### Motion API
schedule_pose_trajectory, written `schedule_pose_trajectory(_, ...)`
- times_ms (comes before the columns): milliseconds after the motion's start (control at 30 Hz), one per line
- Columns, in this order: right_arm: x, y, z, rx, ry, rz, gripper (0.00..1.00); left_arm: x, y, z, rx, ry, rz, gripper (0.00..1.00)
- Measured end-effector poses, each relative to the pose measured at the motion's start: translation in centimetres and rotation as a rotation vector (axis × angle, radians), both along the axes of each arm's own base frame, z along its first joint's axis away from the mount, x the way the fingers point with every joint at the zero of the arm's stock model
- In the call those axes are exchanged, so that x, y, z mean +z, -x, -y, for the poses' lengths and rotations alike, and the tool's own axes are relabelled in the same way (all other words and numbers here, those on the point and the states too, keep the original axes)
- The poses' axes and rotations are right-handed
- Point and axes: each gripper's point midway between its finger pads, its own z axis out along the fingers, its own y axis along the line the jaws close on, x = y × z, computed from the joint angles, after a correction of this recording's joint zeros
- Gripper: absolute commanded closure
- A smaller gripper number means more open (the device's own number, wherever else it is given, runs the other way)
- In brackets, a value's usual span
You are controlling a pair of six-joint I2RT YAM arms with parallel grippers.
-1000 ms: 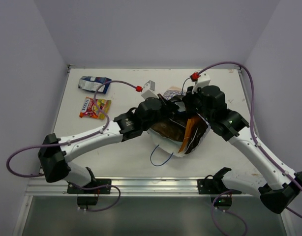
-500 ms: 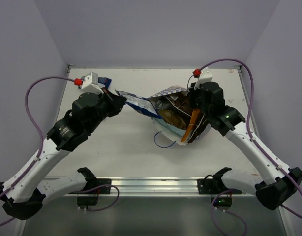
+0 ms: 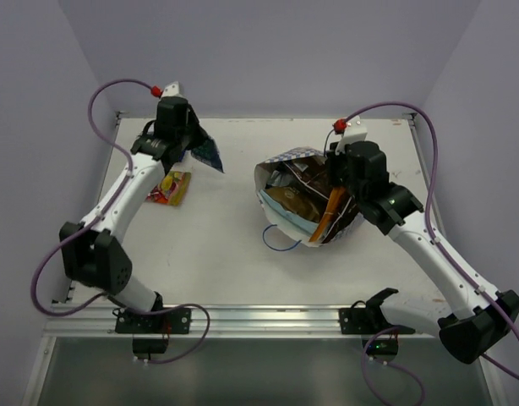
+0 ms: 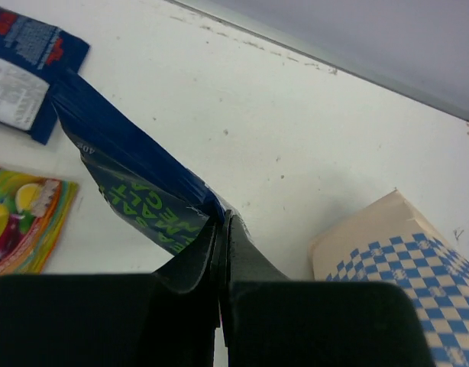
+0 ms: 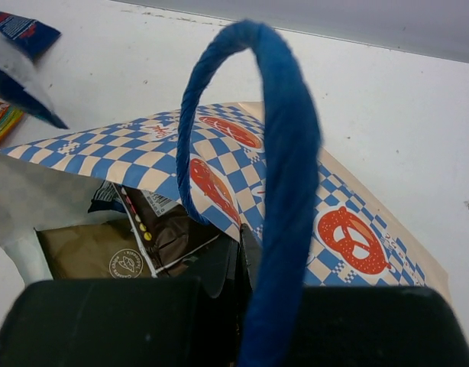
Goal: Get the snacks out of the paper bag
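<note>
The paper bag (image 3: 281,162) lies tilted at the table's middle right with its mouth open, and its corner shows in the left wrist view (image 4: 395,245). Inside it are a dark brown chip bag (image 5: 169,229), an olive-tan packet (image 5: 89,252) and an orange packet (image 3: 331,211). My right gripper (image 3: 331,184) is shut on the bag's checkered rim (image 5: 219,168), and a blue cord handle (image 5: 288,153) loops over it. My left gripper (image 3: 190,150) is at the far left, shut on a dark blue packet with green letters (image 4: 135,183), held well above the table.
A blue-and-white packet (image 4: 21,69) and a red-and-yellow packet (image 3: 171,188) lie on the table at the far left, right by the held packet. The bag's other blue handle (image 3: 281,241) trails toward the near edge. Walls close the table's back and sides.
My left arm has swung from the bag's mouth to the far left corner, carrying the dark blue packet out. My right gripper has kept hold of the bag's rim.
</note>
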Motion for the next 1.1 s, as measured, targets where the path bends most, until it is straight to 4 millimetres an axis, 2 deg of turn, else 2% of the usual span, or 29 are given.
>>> schedule_pose_trajectory(100,0.0,0.0,0.0,0.006,0.004,0.0,1.0,-1.6,-4.3,2.2,-0.055,0.028,-0.014,1.0)
schedule_pose_trajectory(167,0.0,0.0,-0.1,0.01,0.007,0.001,1.0,-2.7,-6.3,3.5,-0.087,0.05,0.001,0.88)
schedule_pose_trajectory(267,0.0,0.1,-0.3,0.024,0.007,-0.001,1.0,-4.7,-6.6,3.7,-0.098,0.07,0.006,0.38)
schedule_pose_trajectory(300,-0.1,0.1,-0.3,0.026,0.007,-0.002,1.0,-5.4,-6.1,3.4,-0.09,0.082,0.005,0.06)
schedule_pose_trajectory(333,-0.1,0.1,-0.3,0.03,0.009,-0.002,1.0,-6.2,-5.6,2.9,-0.078,0.09,-0.009,0.0)
schedule_pose_trajectory(467,-0.1,0.2,-0.5,0.044,0.01,-0.004,1.0,-9.6,-1.8,-0.1,-0.005,0.122,-0.09,0.0)
schedule_pose_trajectory(567,-0.1,0.3,-0.7,0.053,0.009,-0.005,1.0,-8.8,1.3,-0.2,0.001,0.165,-0.094,0.0)
schedule_pose_trajectory(633,-0.1,0.3,-0.7,0.054,0.009,-0.005,1.0,-6.6,3.6,1.8,-0.041,0.193,-0.065,0.01)
schedule_pose_trajectory(733,-0.1,0.3,-0.7,0.053,0.009,-0.005,1.0,-1.6,8.0,8.2,-0.199,0.271,0.018,0.04)
schedule_pose_trajectory(833,-0.1,0.3,-0.7,0.053,0.008,-0.005,1.0,1.4,12.9,13.9,-0.337,0.36,0.04,0.07)
schedule_pose_trajectory(900,-0.1,0.3,-0.7,0.053,0.007,-0.004,1.0,2.0,14.9,16.6,-0.375,0.396,0.025,0.08)
schedule_pose_trajectory(967,-0.1,0.2,-0.7,0.052,0.005,-0.003,1.0,1.6,15.7,18.4,-0.387,0.412,-0.005,0.08)
schedule_pose_trajectory(1100,-0.3,0.3,-0.7,0.05,-0.002,-0.005,1.0,-1.1,14.8,21.4,-0.359,0.404,-0.079,0.09)
